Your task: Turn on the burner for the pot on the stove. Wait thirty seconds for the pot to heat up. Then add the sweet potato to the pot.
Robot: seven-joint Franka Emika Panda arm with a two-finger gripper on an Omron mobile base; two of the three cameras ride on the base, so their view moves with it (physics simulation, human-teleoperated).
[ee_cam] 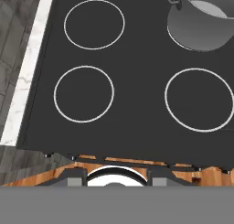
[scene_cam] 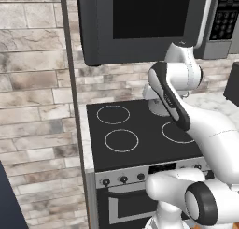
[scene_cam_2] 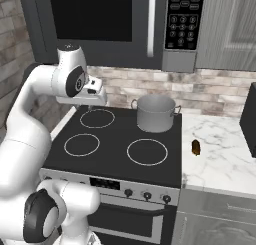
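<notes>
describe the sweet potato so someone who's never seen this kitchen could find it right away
Start at the black glass stove under the microwave. Just right of it runs a white marble counter. The sweet potato is the small brownish oblong lump lying there, beside the stove's right edge.

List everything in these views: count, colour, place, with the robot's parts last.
Grey brushed-metal stockpot: one, grey, on the back right ring of the stove, no lid.
Black glass-top stove: one, black top with four white rings, steel front with small black knobs.
Small oblong brown sweet potato: one, brown-orange, on the marble counter right of the stove.
White marble counter: one, white, right of the stove.
Dark microwave: one, black, above the stove, keypad at its right.
White robot arm: one, white with dark joints, raised over the stove's left side.
</notes>
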